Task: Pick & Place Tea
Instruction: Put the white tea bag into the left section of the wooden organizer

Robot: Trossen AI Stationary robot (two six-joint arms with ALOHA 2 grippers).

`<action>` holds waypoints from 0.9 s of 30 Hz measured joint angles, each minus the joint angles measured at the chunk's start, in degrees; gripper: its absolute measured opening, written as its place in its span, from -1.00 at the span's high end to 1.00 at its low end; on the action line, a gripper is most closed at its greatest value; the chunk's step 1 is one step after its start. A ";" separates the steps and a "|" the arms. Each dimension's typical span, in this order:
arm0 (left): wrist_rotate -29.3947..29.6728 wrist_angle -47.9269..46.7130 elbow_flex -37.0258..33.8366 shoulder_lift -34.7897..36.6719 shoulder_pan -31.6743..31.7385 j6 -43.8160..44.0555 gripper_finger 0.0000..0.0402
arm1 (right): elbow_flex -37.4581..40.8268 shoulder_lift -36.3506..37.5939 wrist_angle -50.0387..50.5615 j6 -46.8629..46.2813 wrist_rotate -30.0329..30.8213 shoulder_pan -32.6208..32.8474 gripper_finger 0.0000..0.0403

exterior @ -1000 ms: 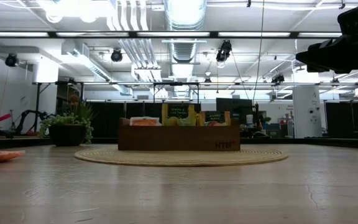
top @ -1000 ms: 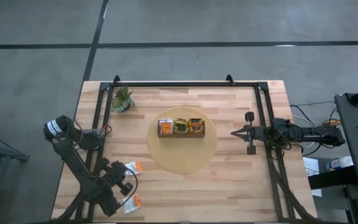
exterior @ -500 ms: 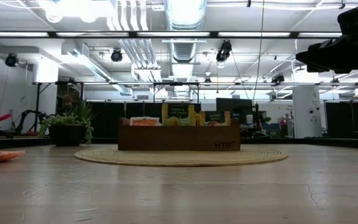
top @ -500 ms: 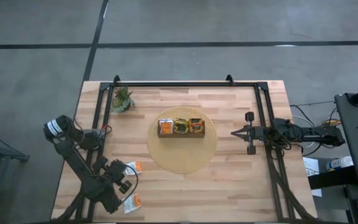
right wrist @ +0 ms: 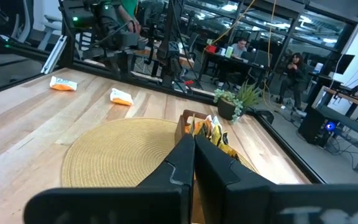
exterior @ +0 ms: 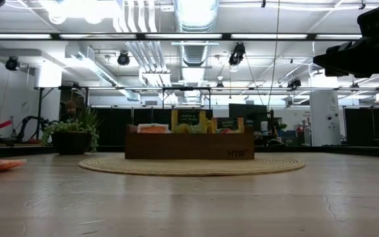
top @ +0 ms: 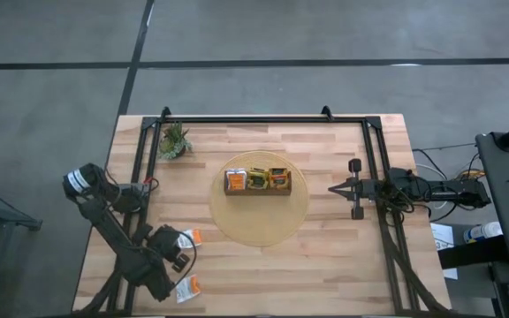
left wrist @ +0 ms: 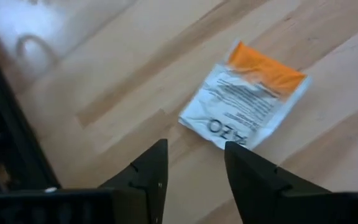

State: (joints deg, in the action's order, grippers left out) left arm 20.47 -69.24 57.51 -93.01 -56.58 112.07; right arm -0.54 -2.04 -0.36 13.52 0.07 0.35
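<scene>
Two white-and-orange tea sachets lie flat on the table's near left, one (top: 190, 237) farther than the other (top: 188, 287). My left gripper (top: 179, 257) hangs between them, pointing steeply down, open. In the left wrist view a sachet (left wrist: 244, 102) lies just beyond its fingertips (left wrist: 194, 152), untouched. More tea stands in the brown wooden tray (top: 257, 191) on the round woven mat (top: 259, 221). My right gripper (top: 332, 188) waits at the table's right, level, shut and empty (right wrist: 194, 155).
A small potted plant (top: 174, 141) stands at the far left. A black frame (top: 263, 118) runs along the table's far edge and down both sides. Bare wood lies between the mat and the near edge. People sit in the room beyond (right wrist: 294, 65).
My left gripper has turned a little above the two loose sachets and swung slightly toward the farther one. The sachets and the tray lie as before.
</scene>
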 joint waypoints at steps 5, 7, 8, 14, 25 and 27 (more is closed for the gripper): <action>0.07 3.45 -0.43 0.04 0.00 3.77 0.23 | 0.00 0.00 0.00 0.00 -0.01 0.01 0.96; 0.11 4.77 -0.67 0.04 0.00 3.76 0.23 | 0.00 0.00 -0.02 0.00 0.01 -0.01 0.96; 0.16 4.94 -0.67 0.04 -0.01 3.81 0.23 | 0.00 0.00 0.00 0.00 -0.01 0.01 0.96; 2.20 7.96 -0.67 0.13 -0.31 8.90 0.23 | 0.00 0.00 0.00 0.00 -0.01 0.01 0.96; 5.14 17.67 -5.23 0.23 -0.98 12.78 0.23 | 0.00 0.02 0.00 0.00 0.00 0.01 0.96; 4.86 17.77 -5.44 0.24 -1.33 12.83 0.23 | -0.02 0.02 -0.02 0.00 0.01 -0.01 0.96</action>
State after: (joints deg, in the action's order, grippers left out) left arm 25.33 -51.48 52.07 -92.77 -57.91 124.91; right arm -0.56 -2.02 -0.38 13.52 0.08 0.34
